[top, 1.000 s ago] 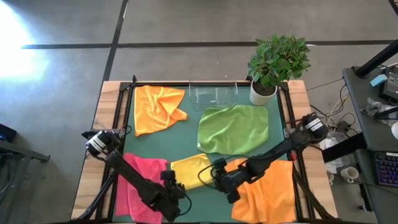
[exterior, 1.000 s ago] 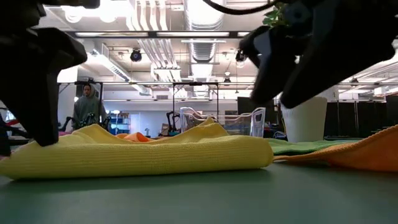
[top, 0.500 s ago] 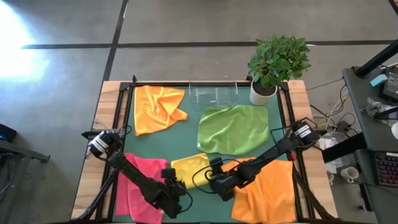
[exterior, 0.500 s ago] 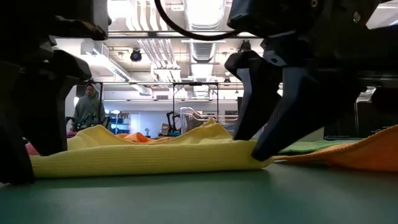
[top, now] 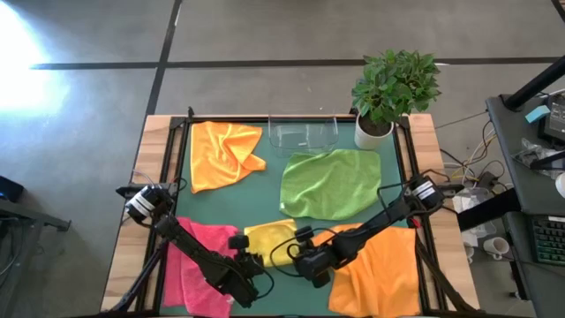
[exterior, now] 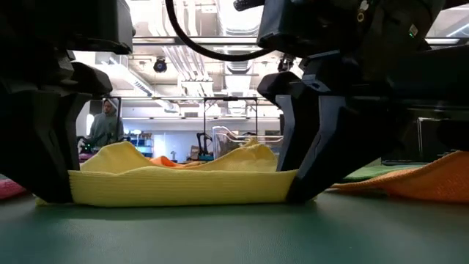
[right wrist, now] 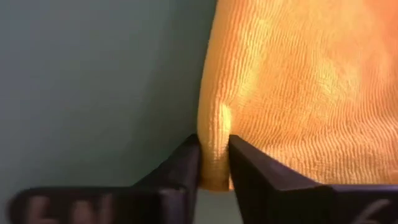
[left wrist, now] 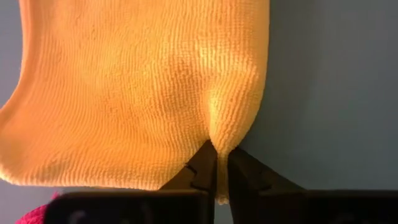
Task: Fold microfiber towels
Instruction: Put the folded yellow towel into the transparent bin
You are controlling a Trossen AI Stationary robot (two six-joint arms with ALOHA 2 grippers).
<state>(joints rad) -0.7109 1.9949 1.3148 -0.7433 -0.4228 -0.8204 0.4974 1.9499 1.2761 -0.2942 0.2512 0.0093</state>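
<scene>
A yellow microfiber towel [top: 269, 238] lies on the green mat [top: 269, 190] near the table's front edge, and both grippers are at its near edge. My left gripper [top: 250, 263] is shut on its near left corner and my right gripper [top: 306, 259] on its near right corner. A pink towel [top: 196, 261] lies left of the yellow one, with one orange towel [top: 381, 269] to the right. A lime green towel [top: 331, 183] and a second orange towel [top: 225, 152] lie farther back. My left gripper pinches the yellow towel's near left corner [left wrist: 219, 138] between its two fingers, slanting down from the near side. The cloth puckers into a small ridge at the fingertips [left wrist: 204, 168]. The rest of the towel lies on the mat. My right gripper pinches the yellow towel's near right corner [right wrist: 214, 146] between its two fingers, slanting down from the near right. A fold of the edge stands between the fingertips [right wrist: 244, 167]; one layer or several, I cannot tell. The towel rests on the mat.
A potted plant [top: 393, 88] stands at the far right corner, next to a clear plastic container [top: 303, 134] at the far edge. Black rails [top: 168, 177] frame the mat. Bare mat shows between the yellow and green towels.
Both grippers have come down onto the yellow towel and shut on its near corners, the right one also moving toward the table's left. In the low view the towel's near edge now spans less width and runs straight between the two grippers.
</scene>
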